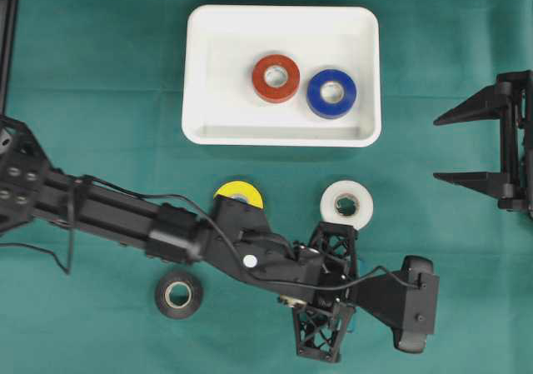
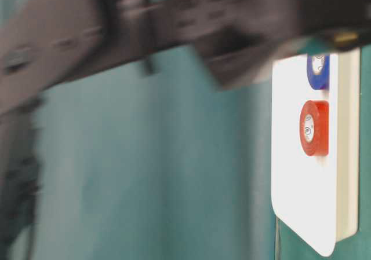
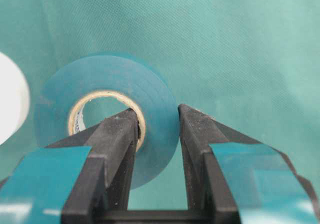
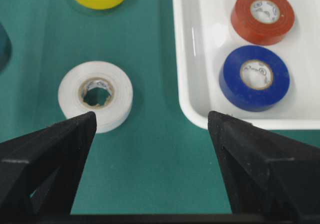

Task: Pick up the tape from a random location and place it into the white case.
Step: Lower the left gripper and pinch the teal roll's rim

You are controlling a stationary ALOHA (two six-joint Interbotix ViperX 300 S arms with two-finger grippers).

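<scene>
A blurred black arm (image 2: pixel 145 28) is seen across the top. At the right, a red tape roll (image 2: pixel 314 128) and a blue tape roll (image 2: pixel 318 70) are held in the white case (image 2: pixel 293 185).

You have a green cloth (image 1: pixel 100 99) with the white case (image 1: pixel 200 74) at 12 o'clock, yellow (image 1: pixel 241 192) and white (image 1: pixel 347 203) rolls near centre, black roll (image 1: pixel 178 294) at 7.
</scene>
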